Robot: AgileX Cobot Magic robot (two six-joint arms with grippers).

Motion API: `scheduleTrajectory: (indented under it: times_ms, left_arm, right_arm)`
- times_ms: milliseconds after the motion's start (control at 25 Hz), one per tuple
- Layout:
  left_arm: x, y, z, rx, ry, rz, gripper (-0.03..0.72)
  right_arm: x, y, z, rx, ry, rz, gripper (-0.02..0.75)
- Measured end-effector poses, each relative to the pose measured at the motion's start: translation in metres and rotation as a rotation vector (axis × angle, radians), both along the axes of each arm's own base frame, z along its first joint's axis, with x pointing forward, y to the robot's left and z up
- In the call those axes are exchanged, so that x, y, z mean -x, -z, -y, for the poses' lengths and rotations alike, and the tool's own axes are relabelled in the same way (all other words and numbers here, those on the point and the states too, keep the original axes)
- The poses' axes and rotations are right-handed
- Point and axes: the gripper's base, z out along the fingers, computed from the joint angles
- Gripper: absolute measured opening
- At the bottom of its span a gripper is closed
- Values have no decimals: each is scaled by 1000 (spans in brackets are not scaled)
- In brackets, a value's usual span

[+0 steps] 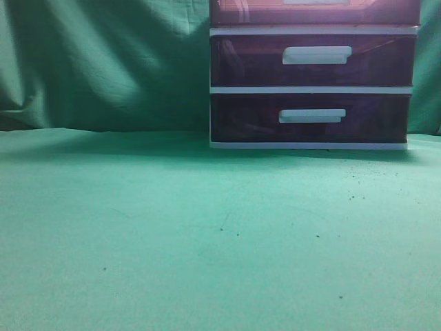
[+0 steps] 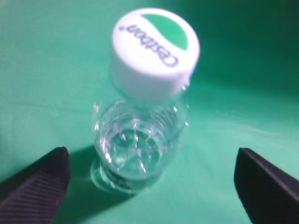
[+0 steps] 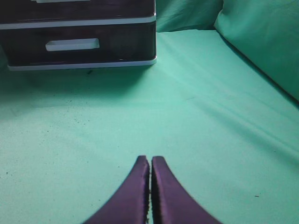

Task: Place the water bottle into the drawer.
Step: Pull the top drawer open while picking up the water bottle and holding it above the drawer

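Observation:
A clear water bottle (image 2: pixel 140 135) with a white cap printed green stands upright on the green cloth in the left wrist view. My left gripper (image 2: pixel 152 179) is open above it, with one dark finger on each side and apart from the bottle. The reddish-pink top drawer (image 1: pixel 262 12) of the white-framed unit shows only as a strip at the top edge of the exterior view and looks closed. My right gripper (image 3: pixel 150 161) is shut and empty over bare cloth, well in front of the unit. Neither gripper nor the bottle shows in the exterior view.
Two darker purple drawers (image 1: pixel 310 58) with white handles sit below the top one; the lowest (image 3: pixel 74 44) also shows in the right wrist view. Green cloth (image 1: pixel 172 234) covers the table and hangs as a backdrop, with a raised fold (image 3: pixel 261 42) at the right.

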Motion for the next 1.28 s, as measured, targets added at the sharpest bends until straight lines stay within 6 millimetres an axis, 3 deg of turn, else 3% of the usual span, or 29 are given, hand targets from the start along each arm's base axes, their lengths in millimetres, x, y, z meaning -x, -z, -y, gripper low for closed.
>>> scheduleTrajectory:
  times_ms: [360,440,480,600,720,840,1000,1120,1280]
  left_arm:
    - [-44,28,-2,-20,-17,15,641]
    - [-50,30,-2,-32,-10,21,572]
    - [-52,30,-2,-42,0,22,578]
    - [-53,31,-1,-67,25,21,401]
    - [-53,31,0,-79,40,11,289]
    - [-49,28,0,-81,48,-18,295]
    - [-33,12,1,-90,68,-66,295]
    - [-18,-18,4,-89,81,-2,295]
    - [4,-75,22,-85,158,87,295]
  right_arm:
    - [0,0,0,0,0,0,0]
    - [0,0,0,0,0,0,0]
    - [0,0,0,0,0,0,0]
    - [0,0,0,0,0,0,0]
    - [0,0,0,0,0,0,0]
    - [0,0,0,0,0,0,0]
    - [0,0,0,0,0,0,0]
    - [0,0,0,0,0,0,0]
    - [0,0,0,0,0,0,0]
